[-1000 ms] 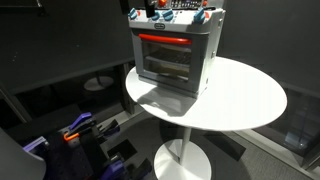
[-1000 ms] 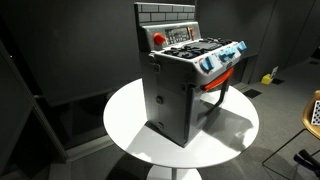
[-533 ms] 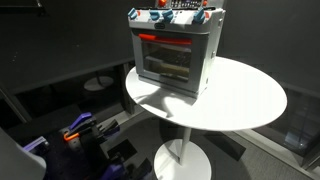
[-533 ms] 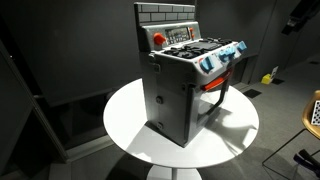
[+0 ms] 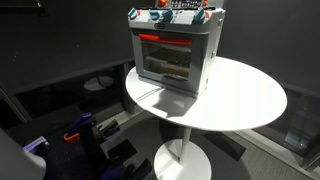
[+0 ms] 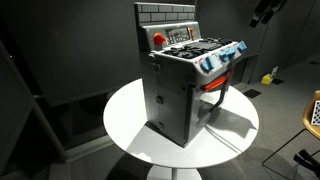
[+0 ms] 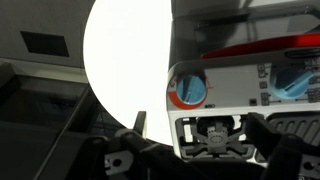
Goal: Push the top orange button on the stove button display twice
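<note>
White round surface (image 5: pixel 250 100) with the stove (image 5: pixel 172 50) parked on it, glass door and red handle (image 5: pixel 163 40) facing out. In an exterior view my end effector (image 6: pixel 265 12) hangs high up and well apart from the stove, out past its knob side. Nothing is touching yet, so I judge this as the approach, with no press made.

From the wrist view, the end effector (image 7: pixel 200 150) has its fingers spread with nothing between them. Below it I see a red-ringed blue knob (image 7: pixel 188 90) and, further along, another blue knob (image 7: pixel 290 80). The display (image 6: pixel 222 57) is the narrow strip between the knobs on the upright back panel. The orange button is too small for me to pick out from up here.

To do it well, I'd bring the fingers together first so one blunt tip does the pressing. Then I'd line up square to the upright panel and come in along its normal. I want two short, distinct taps with a clear lift between them, and light ones, because the stove looks like plastic and could slide.

For room, there's open air above and in front of the panel. The knobs sit just beside the display, so sideways drift is the risk. The stove stands nearer one rim of the surface than the middle, so I'd push gently, not hard.
</note>
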### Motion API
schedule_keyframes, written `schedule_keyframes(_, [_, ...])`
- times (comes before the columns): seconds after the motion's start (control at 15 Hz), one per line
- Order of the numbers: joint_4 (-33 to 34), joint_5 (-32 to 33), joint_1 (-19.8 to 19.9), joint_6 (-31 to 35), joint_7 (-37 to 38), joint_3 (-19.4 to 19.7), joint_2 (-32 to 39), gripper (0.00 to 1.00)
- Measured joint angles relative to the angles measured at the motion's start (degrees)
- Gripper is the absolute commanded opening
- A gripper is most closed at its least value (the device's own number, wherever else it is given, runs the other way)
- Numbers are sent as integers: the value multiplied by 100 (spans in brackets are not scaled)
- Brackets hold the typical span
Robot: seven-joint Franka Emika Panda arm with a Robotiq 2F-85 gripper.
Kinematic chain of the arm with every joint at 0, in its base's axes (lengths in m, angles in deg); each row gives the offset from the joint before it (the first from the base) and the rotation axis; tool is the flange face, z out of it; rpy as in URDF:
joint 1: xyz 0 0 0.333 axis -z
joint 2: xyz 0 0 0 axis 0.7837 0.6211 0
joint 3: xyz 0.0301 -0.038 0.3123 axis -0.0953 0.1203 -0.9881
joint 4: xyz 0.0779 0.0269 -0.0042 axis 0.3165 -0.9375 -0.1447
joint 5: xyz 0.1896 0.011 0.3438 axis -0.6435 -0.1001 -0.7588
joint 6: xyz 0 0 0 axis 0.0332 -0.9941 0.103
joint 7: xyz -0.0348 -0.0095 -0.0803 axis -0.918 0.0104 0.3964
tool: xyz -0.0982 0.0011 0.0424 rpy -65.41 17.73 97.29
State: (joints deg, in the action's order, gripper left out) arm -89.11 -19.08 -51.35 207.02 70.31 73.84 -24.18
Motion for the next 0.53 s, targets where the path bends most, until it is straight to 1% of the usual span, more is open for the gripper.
schedule_keyframes(0.33, [709,11,14,73,0,0,704,100])
schedule_keyframes(0.53, [735,10,14,73,0,-1,773,100])
